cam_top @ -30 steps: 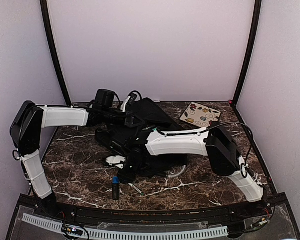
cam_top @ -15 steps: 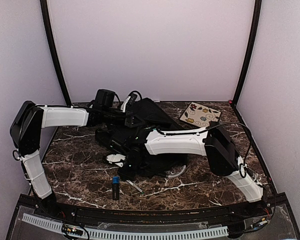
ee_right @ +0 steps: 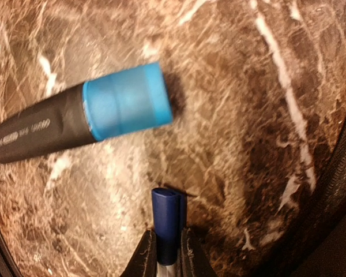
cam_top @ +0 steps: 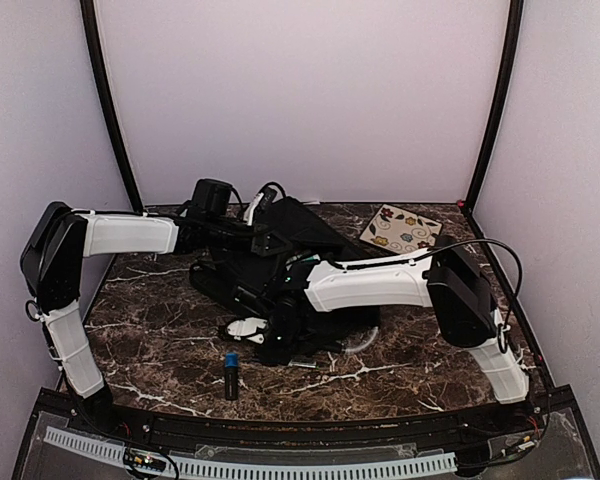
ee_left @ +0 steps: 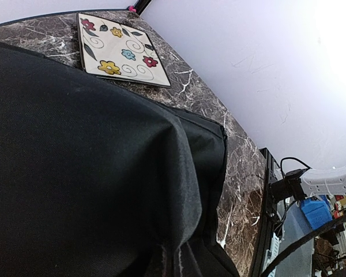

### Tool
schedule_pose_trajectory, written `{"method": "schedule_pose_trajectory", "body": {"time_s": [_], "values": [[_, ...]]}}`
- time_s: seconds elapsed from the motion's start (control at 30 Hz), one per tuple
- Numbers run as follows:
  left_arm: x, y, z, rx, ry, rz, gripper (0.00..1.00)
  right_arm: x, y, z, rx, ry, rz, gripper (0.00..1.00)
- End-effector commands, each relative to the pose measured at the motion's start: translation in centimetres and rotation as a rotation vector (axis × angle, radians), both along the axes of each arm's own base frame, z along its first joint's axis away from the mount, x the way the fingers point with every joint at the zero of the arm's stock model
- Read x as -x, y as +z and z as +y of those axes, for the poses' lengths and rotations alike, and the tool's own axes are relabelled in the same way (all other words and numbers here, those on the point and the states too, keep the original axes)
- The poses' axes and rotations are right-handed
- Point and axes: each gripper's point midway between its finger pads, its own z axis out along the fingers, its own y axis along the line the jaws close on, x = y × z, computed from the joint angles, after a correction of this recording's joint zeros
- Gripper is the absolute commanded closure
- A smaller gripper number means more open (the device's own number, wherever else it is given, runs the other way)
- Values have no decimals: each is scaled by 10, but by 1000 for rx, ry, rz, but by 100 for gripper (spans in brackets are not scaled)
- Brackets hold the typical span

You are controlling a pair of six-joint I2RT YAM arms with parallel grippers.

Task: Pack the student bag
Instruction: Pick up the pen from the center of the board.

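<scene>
Right wrist view comes first: the right gripper [ee_right: 167, 249] has its two fingers closed on a thin pen [ee_right: 167, 222] with a dark blue cap, low over the marble table [ee_right: 248, 115]. Near the pen, not touching it, lies a thick marker [ee_right: 81, 118] with a light blue cap.

I judge the step in hand is to lift this pen and bring it into the backpack [cam_top: 302, 228], which lies in the middle of the table, directly behind this gripper. The grip should be firm before lifting, because the pen is round and may turn between the fingers. A straight lift would leave the marker unpushed.

Farther back, the left gripper [cam_top: 264, 243] is fully closed and seems to pinch a fold of the backpack fabric, probably to hold the opening up. Behind it, near the far wall, a flowered tile [cam_top: 400, 228] lies flat.
</scene>
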Motion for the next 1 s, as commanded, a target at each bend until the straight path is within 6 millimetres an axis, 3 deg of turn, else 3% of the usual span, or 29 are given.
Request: {"method": "schedule_pose_trajectory", "body": {"time_s": [0.0, 0.1, 0.27, 0.4, 0.5, 0.6, 0.73, 0.97], "values": [[12, 36, -7, 75, -74, -72, 100, 13, -14, -53, 203, 20, 44, 79], [12, 37, -7, 76, -76, -73, 100, 11, -19, -68, 275, 18, 28, 72], [11, 36, -7, 75, -73, -72, 100, 10, -32, -82, 328, 8, 10, 75], [11, 36, -7, 75, -73, -71, 100, 6, -33, -81, 338, 3, -14, 84], [12, 36, -7, 75, -75, -72, 100, 5, -23, -72, 316, 9, -8, 86], [11, 35, -7, 75, -75, -70, 100, 6, 2, -56, 255, 25, 41, 89], [12, 35, -7, 74, -76, -69, 100, 16, 59, -39, 95, 102, 96, 91], [12, 33, -7, 72, -77, -65, 100, 10, 146, -43, -143, 143, 127, 93]]}}
